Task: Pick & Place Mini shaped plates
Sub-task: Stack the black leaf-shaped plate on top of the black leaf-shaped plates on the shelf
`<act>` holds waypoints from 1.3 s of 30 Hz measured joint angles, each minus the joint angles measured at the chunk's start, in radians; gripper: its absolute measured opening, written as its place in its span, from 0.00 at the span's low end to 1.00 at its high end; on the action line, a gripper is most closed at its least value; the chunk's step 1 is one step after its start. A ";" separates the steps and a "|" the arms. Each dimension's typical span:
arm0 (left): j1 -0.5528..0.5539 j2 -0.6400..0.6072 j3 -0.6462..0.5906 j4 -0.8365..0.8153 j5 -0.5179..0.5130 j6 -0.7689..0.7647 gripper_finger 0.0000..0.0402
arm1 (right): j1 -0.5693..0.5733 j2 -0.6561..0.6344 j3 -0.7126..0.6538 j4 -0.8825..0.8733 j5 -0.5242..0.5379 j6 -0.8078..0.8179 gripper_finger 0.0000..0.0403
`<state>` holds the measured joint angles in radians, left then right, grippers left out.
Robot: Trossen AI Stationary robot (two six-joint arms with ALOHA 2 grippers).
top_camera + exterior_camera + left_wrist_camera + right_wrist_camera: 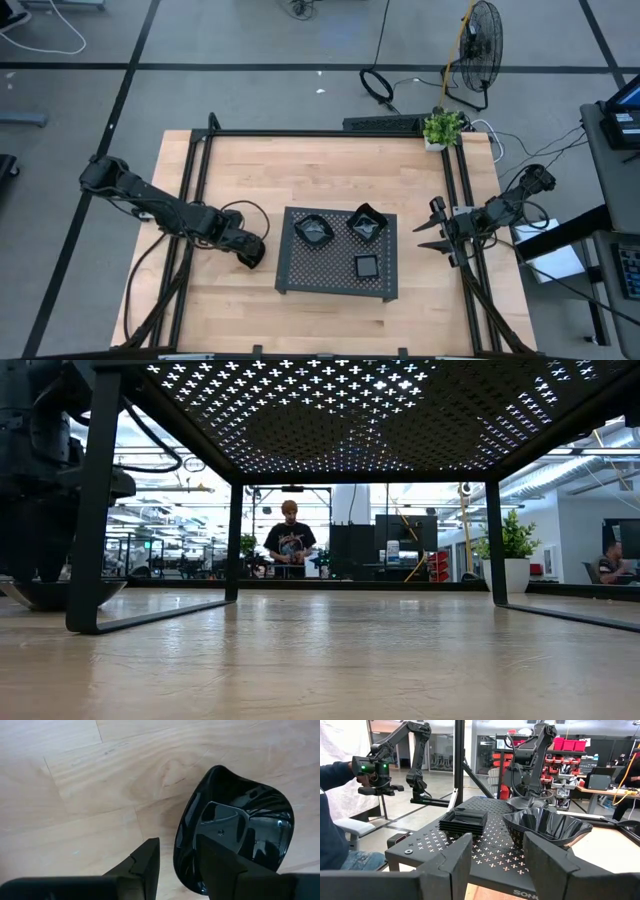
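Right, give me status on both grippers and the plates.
Left gripper straddling rim of glossy black wavy-edged dish on wooden table, beside dark perforated tray. Right gripper open, waiting off tray's right. Stacked black dishes on tray. Nothing blocking.

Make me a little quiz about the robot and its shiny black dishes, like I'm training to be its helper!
1. True or false: the right pincer is holding a dish.
2. How many stacks of dishes sit on the perforated tray? A) one B) three C) five
3. Fill in the blank: the black dish at the left pincer rests on the wooden ____, beside the tray.

Key:
1. False. It is open and empty, off to the tray's side.
2. B
3. table
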<state>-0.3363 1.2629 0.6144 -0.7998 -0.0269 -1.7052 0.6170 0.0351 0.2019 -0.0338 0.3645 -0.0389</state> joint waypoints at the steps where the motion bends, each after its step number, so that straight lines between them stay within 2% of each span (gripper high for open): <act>1: 0.000 0.006 0.000 0.000 0.000 0.000 0.32 | 0.000 0.000 0.000 0.000 0.000 0.000 0.41; 7: 0.000 0.056 0.000 0.000 0.027 0.008 0.32 | 0.000 0.000 0.000 0.000 0.000 0.000 0.41; 21: 0.000 0.058 0.000 0.049 0.027 0.035 0.31 | 0.000 0.000 0.000 0.000 0.000 0.000 0.41; 25: 0.000 0.058 0.000 0.049 0.030 0.027 0.24 | 0.000 0.000 0.000 0.000 0.000 0.000 0.41; 31: 0.000 0.057 0.000 0.043 0.027 0.048 0.04 | 0.000 0.000 0.000 0.000 0.000 0.000 0.41; 35: 0.003 0.034 0.006 -0.022 0.009 0.061 0.03 | 0.000 0.000 0.000 0.000 0.000 0.000 0.41; 39: 0.004 -0.022 0.055 -0.209 -0.049 0.060 0.01 | 0.000 0.000 0.000 0.000 0.000 0.000 0.41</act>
<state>-0.3326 1.2413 0.6689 -1.0085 -0.0758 -1.6451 0.6167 0.0349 0.2017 -0.0339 0.3645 -0.0389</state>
